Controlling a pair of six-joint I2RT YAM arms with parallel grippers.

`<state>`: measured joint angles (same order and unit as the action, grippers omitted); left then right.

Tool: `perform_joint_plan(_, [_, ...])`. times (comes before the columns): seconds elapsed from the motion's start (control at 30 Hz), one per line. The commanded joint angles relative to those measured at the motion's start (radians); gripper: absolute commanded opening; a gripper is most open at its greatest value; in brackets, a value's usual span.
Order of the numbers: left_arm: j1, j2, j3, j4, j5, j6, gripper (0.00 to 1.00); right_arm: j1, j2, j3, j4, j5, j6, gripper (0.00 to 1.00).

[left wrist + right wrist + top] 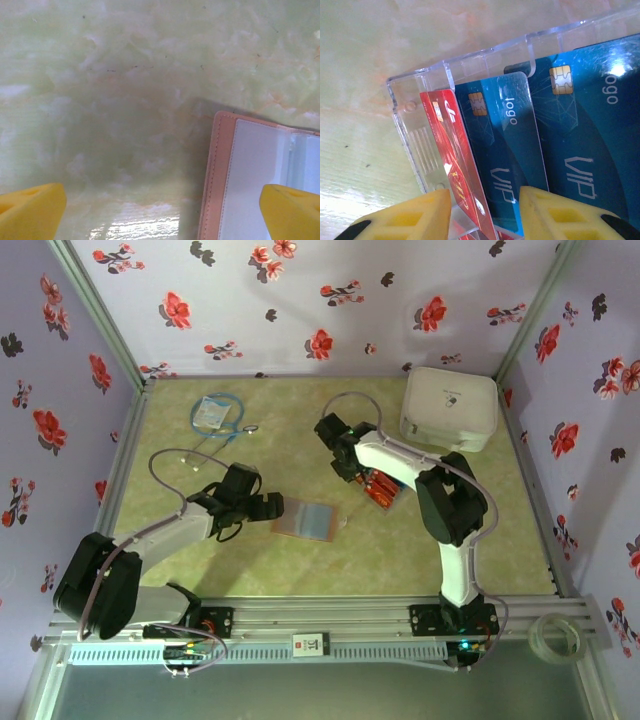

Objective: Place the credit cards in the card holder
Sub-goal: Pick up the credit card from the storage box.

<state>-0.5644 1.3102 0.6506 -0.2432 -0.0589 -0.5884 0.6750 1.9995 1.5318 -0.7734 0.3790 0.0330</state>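
Yellow left fingers [31,212] stand wide apart and hold nothing, above the pale green marbled desk [125,100]. In the left wrist view one finger shows in front of the card holder [250,170], a flat pinkish-brown leather-like wallet that lies open with its grey-white inner sleeve facing up. Seen from above, the card holder lies near the desk's middle, just beside the left fingers.

Yellow right fingers [405,217] are partly apart. They straddle a tilted red credit card [452,150] and the edge of a blue credit card [512,145] marked "logo VIP". Both cards stand in a clear plastic box [417,137]. Whether the fingers clamp the cards cannot be told. A further blue card [590,135] lies beside these.

A white rounded case [450,408] sits at the far right, and a blue-and-white packet [213,412] with a cable at the far left.
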Motion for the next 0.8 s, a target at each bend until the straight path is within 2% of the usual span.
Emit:
perform_joint_plan(0.0, [0.008, 0.001, -0.016, 0.016, 0.011, -0.012, 1.0, -0.002, 0.007, 0.028, -0.032, -0.038, 0.012, 0.41])
perform_joint_plan(0.13, [0.009, 0.003, -0.022, 0.025, 0.016, -0.015, 1.0, 0.009, -0.016, 0.031, -0.038, -0.079, 0.022, 0.41])
perform_joint_plan(0.57, [0.01, 0.002, -0.033, 0.033, 0.022, -0.017, 1.0, 0.018, 0.005, 0.031, -0.038, -0.072, 0.027, 0.39])
perform_joint_plan(0.77, [0.01, 0.005, -0.039, 0.039, 0.022, -0.019, 1.0, 0.014, 0.013, 0.031, -0.034, -0.07, 0.022, 0.33])
